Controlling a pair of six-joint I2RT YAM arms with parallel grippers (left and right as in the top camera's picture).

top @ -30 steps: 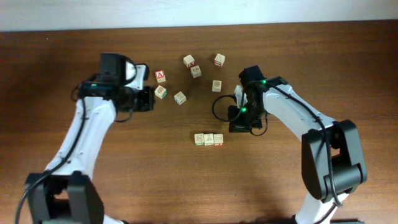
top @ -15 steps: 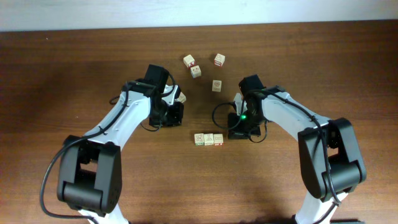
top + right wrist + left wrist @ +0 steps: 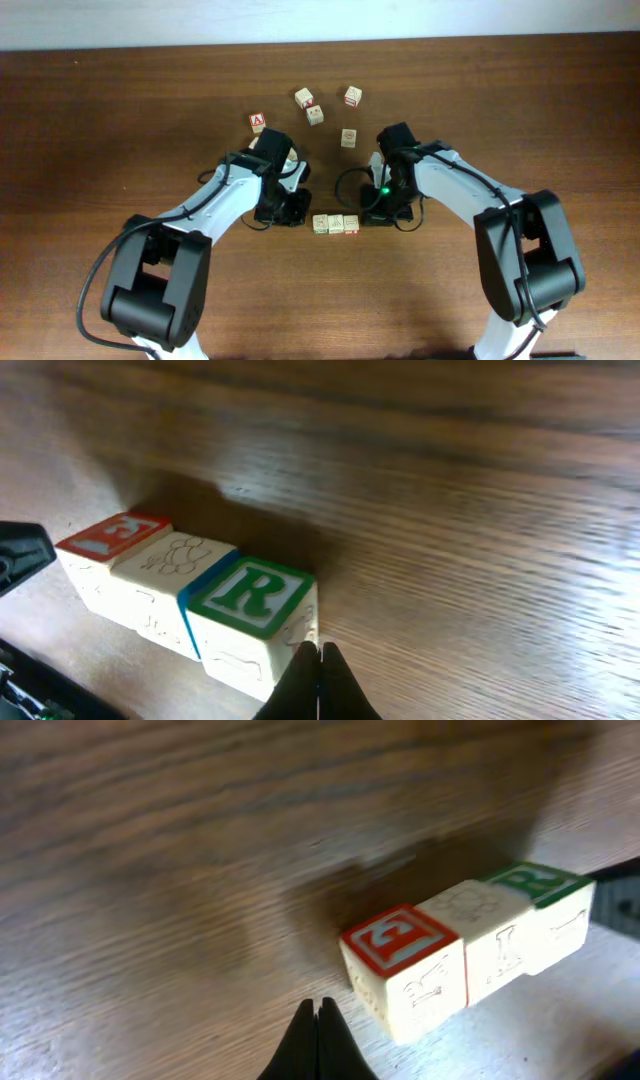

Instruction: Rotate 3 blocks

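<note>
I see white arms [image 3: 215, 200] with black joints.
Right arm [image 3: 462, 188], three o'clock: green light [image 3: 385, 188], looped black cable [image 3: 344, 186]; left end effector [image 3: 317, 1006] black.

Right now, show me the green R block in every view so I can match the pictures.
Overhead: the green R block sits just below centre, at the right end of the line of three.
Left wrist: the block is right of centre, at the far end of the line.
Right wrist: it is lower centre-left, at the nearest end.
Shared landmark: the red-framed block at the opposite end.

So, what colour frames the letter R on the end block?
Green; the R block shows best in the right wrist view.
</note>
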